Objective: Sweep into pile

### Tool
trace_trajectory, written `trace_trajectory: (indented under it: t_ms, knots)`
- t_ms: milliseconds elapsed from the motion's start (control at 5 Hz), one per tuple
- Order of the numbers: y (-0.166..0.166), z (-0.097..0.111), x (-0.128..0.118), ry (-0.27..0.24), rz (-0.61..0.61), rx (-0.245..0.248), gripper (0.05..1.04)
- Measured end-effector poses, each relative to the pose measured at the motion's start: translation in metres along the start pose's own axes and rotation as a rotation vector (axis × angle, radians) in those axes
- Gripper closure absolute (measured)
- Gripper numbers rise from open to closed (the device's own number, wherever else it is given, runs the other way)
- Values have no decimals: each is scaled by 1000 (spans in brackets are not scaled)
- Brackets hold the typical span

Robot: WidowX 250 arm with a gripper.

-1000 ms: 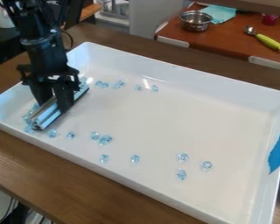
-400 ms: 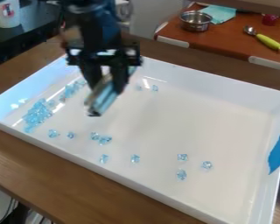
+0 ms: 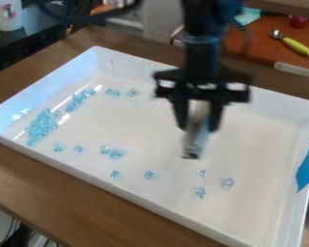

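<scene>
Many blue beads (image 3: 41, 126) bunch at the left of the frame, others scattered toward lower center and lower right, in a white tray (image 3: 260, 144). Right of center, the gripper (image 3: 197, 127) has its fingers slightly apart, clamping a metal bar (image 3: 194, 143).

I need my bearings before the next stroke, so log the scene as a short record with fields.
gripper: over the tray, closed on the bar
tool: metallic bar, hanging down; contact with the tray floor cannot be told
main heap: blue clear beads, at the tray's left side in the picture
strays: loose beads along the near side, including three low and right of the bar; a few more near the far wall
sweep status: unfinished
</scene>
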State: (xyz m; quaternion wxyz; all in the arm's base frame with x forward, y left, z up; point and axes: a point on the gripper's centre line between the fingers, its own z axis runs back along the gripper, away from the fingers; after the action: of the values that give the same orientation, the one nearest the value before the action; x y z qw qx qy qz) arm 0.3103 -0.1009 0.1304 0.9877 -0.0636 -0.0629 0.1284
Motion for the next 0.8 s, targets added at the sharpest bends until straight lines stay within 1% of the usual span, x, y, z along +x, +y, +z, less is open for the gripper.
trace_trajectory:
  t_ms: [200,400,600,800]
  knots:
    - [-47,-12,-10,6,-5,4,587]
    - [-59,-18,-13,-32,-6,15,587]
    - [-66,-25,-18,-73,-40,18,587]
    - [-46,-45,-26,-63,-67,66,587]
